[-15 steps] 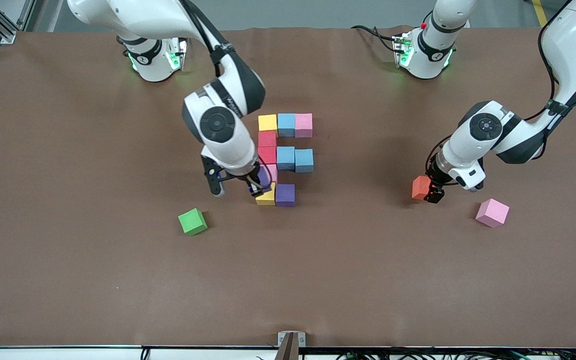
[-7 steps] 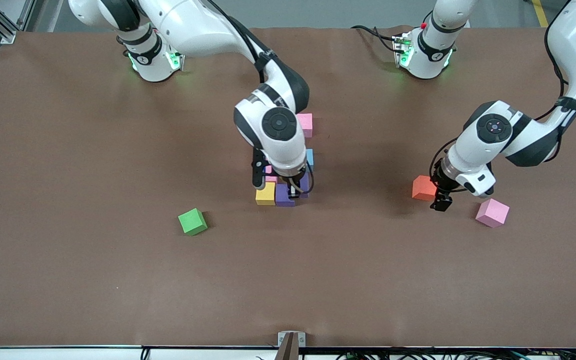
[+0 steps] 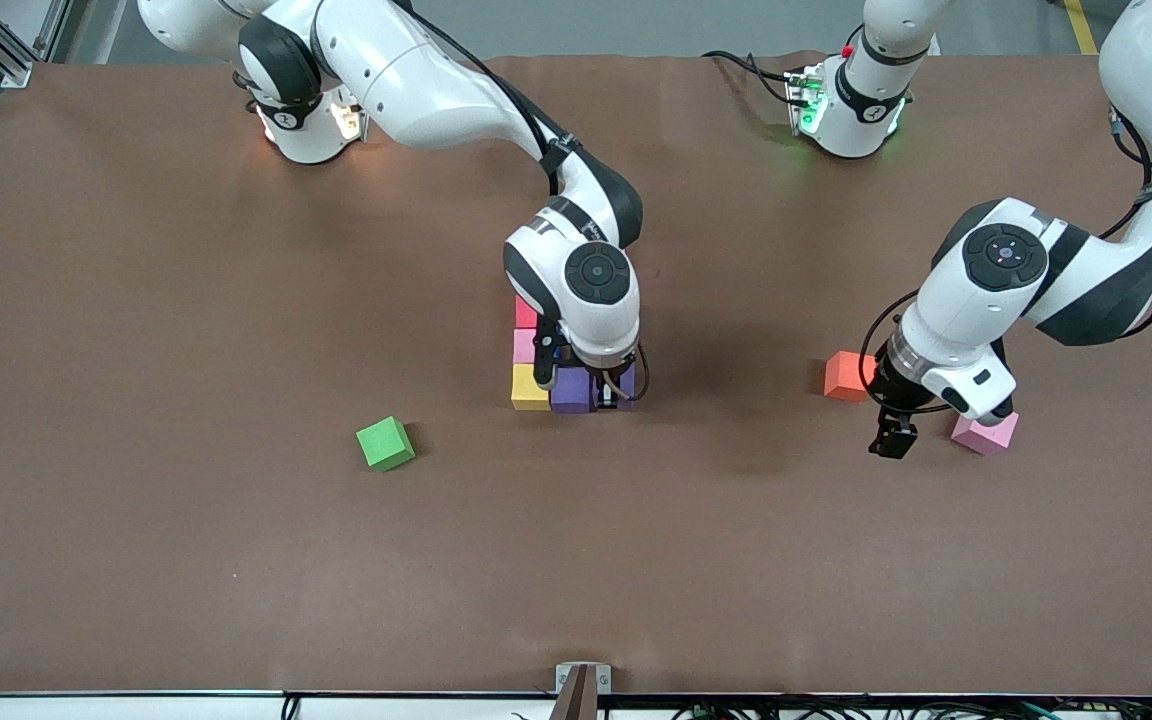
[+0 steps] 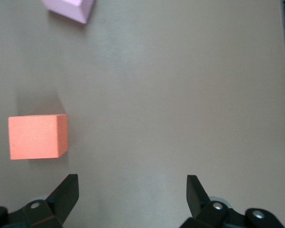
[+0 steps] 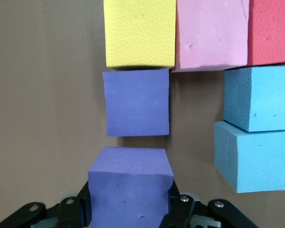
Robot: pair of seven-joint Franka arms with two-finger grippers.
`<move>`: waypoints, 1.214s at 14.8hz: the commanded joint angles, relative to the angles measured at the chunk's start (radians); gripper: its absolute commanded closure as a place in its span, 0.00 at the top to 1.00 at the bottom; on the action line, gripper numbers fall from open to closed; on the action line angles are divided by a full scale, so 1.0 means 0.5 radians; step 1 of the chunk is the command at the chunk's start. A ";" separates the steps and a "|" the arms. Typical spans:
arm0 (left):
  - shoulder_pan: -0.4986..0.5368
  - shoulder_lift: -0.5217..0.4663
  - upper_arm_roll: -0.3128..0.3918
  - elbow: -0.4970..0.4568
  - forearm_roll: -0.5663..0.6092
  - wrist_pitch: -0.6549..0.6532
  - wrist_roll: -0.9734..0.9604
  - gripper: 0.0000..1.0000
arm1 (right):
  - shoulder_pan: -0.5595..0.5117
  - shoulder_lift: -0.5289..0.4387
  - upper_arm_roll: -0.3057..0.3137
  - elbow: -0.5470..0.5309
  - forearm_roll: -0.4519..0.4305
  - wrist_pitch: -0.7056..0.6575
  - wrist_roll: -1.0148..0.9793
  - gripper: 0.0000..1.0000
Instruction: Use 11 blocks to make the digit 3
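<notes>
While the right gripper (image 5: 128,209) holds the last purple cube (image 5: 129,183) clamped between its jaws just above the nearest bar of the digit 3 (image 3: 551,370), the chief risk I see is a poor seat. In the right wrist view the held cube hangs a little short of the placed purple cube (image 5: 137,102), which itself touches the yellow cube (image 5: 139,32); beside the yellow one lie a pink cube (image 5: 211,33) and a red cube (image 5: 271,29) of the column, with two light blue cubes (image 5: 259,128) forming the middle bar.

If the cube comes down skewed or too close, its foam edge could shove the placed purple cube and break the bar's line. If it lands with a gap, the figure would not read as joined. The jaws opening beside the light blue cubes might also nudge them.

The left gripper (image 4: 132,190), jaws spread wide and empty, hovers over bare tabletop (image 3: 136,560) between the orange cube (image 3: 844,376) and a stray pink cube (image 3: 984,433) at the left arm's end. Grabbing the orange one would be a mistake, as would using the green cube (image 3: 384,443).
</notes>
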 commanded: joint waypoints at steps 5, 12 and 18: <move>-0.310 0.118 0.214 0.409 -0.032 -0.093 0.782 1.00 | 0.045 0.105 -0.044 0.128 -0.028 0.014 0.106 0.00; -0.335 0.103 0.300 0.526 -0.192 -0.093 1.596 1.00 | 0.107 0.166 -0.126 0.128 -0.028 0.005 0.137 0.00; -0.237 0.060 0.300 0.523 -0.192 -0.335 2.379 0.99 | 0.110 0.185 -0.139 0.125 -0.067 -0.001 0.127 0.00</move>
